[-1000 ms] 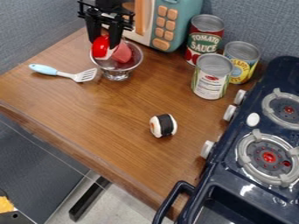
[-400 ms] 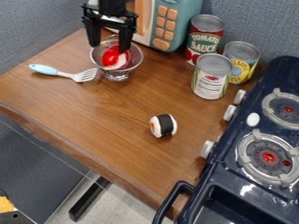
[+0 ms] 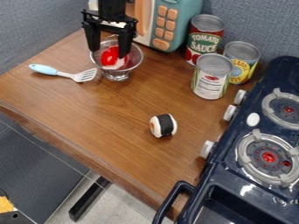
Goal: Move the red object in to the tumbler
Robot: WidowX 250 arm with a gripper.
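While red obj (image 3: 109, 56) sits in tumbler (image 3: 135, 58), gripper (image 3: 109, 53) hangs over it w/ jaws apart.

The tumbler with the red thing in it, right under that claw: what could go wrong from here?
The gripper hangs open with one finger in front of the red object, so a sideways move might nudge it. A finger might also catch the tumbler and tip it, as its foot is narrower than its bowl. A tipped tumbler could knock the spatula close by.
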